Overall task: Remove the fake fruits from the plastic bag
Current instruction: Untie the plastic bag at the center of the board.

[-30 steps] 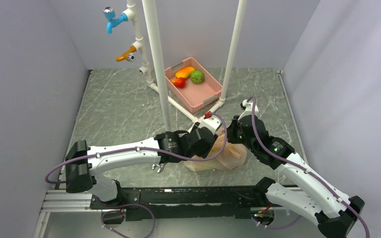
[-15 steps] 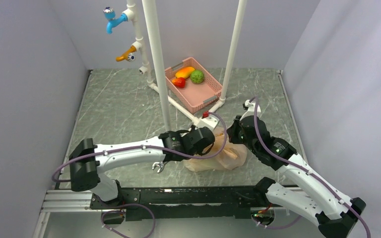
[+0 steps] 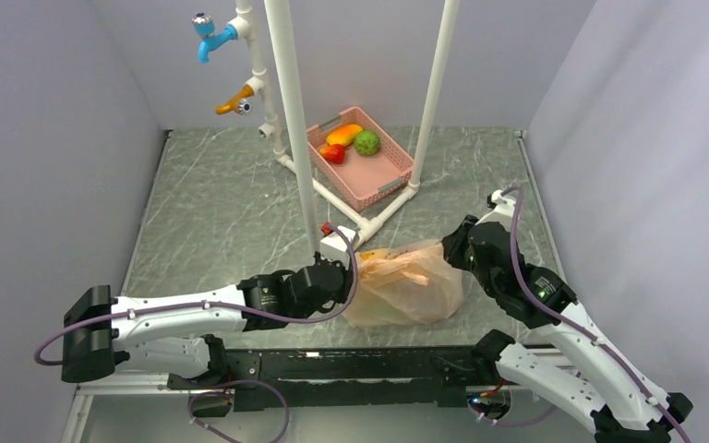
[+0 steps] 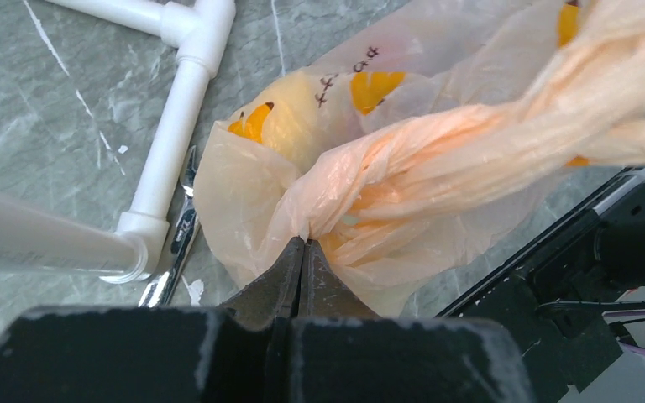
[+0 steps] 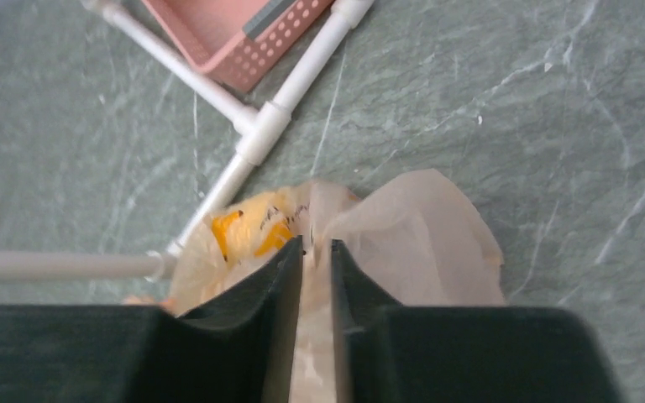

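Observation:
The peach-beige plastic bag (image 3: 406,281) lies bulging on the table near the front edge. My left gripper (image 3: 339,277) is at its left side, jaws shut on a pinch of bag film (image 4: 304,239). The bag's twisted handle (image 4: 504,126) stretches away up and to the right. My right gripper (image 3: 454,247) is over the bag's right end (image 5: 411,227). Its jaws stand a narrow gap apart (image 5: 315,245), and pale film shows through the gap. The fake fruits are hidden inside the bag. Only a pale yellow bulge (image 4: 290,126) shows through the film beside orange printed marks.
A pink basket (image 3: 383,180) at the back holds an orange, a red and a green toy fruit. A white pipe frame (image 3: 295,111) rises just behind the bag, and its floor pipe (image 4: 172,126) runs close by the bag. Blue and orange taps (image 3: 210,35) hang at the back left.
My left gripper shut on the bag and drew back left. The right arm swung right and its jaws parted slightly. The bag now lies stretched wider between them.

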### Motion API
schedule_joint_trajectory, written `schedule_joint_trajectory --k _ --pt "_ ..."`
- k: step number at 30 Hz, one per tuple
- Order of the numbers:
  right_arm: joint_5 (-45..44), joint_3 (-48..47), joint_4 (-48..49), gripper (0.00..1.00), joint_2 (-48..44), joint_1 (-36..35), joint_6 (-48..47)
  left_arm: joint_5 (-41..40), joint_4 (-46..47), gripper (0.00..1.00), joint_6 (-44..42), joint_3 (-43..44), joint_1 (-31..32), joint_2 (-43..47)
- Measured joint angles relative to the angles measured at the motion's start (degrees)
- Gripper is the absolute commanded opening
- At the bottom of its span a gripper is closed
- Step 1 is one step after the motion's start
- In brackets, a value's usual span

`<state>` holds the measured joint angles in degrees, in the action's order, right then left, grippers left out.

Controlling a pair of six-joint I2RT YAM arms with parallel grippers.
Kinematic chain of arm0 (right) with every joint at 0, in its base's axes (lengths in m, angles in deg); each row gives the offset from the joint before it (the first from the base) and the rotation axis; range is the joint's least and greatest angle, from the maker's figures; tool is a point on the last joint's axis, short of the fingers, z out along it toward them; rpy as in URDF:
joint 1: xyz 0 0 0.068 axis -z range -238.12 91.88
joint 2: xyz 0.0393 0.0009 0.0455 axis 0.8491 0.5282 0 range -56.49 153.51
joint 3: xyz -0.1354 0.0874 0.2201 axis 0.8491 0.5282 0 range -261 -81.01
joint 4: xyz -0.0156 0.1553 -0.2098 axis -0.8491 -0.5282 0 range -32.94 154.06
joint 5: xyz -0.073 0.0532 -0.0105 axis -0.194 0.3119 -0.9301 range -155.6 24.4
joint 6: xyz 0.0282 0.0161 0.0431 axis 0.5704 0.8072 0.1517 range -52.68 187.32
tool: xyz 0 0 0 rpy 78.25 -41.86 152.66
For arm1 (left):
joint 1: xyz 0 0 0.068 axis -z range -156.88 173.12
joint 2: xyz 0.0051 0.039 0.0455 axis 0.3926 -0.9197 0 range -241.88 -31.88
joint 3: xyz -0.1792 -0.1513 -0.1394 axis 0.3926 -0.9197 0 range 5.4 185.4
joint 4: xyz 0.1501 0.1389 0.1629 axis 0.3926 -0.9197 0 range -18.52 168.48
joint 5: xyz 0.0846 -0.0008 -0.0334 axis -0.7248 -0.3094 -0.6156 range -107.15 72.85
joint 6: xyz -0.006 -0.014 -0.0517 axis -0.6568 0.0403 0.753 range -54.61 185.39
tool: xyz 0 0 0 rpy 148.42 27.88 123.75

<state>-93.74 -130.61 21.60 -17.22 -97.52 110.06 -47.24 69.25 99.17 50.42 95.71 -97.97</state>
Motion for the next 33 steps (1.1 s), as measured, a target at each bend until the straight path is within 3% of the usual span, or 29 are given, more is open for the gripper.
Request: schedule_joint_trajectory --k 2,5,9,11,12,17,22,25,33 --pt "1.6 -0.6 -0.7 0.47 0.0 0.0 -1.7 0.5 0.7 0.00 0.0 0.1 0.0 -0.3" --pt "3.9 -3.4 -2.6 0.63 0.2 0.0 -4.9 0.9 1.8 0.00 0.0 0.1 0.0 -0.5" --pt "6.8 -11.7 -5.8 0.69 1.6 0.1 -9.2 1.2 2.9 0.00 0.2 0.1 0.0 -0.5" --pt "10.4 -16.2 -6.2 0.81 3.0 0.2 -12.0 1.2 2.8 0.00 0.4 0.1 0.0 -0.5" --pt "13.9 -17.7 -5.8 0.82 4.0 0.2 -13.6 1.2 2.8 0.00 0.4 0.1 0.0 -0.5" --pt "20.5 -17.4 -6.4 0.81 9.0 -3.0 -16.7 1.2 2.6 0.00 0.5 0.1 0.0 -0.5" --pt "12.6 -17.4 -10.1 0.81 14.1 -13.4 -15.6 1.3 2.6 0.00 0.6 0.1 0.0 -0.5" --pt "7.7 -17.5 -12.1 0.71 15.7 -19.6 -14.4 1.3 2.5 0.00 0.6 0.1 0.0 -0.5" --pt "-3.4 -17.5 -17.7 0.56 19.5 -22.5 -10.6 1.3 2.5 0.00 0.6 0.1 0.0 -0.5"
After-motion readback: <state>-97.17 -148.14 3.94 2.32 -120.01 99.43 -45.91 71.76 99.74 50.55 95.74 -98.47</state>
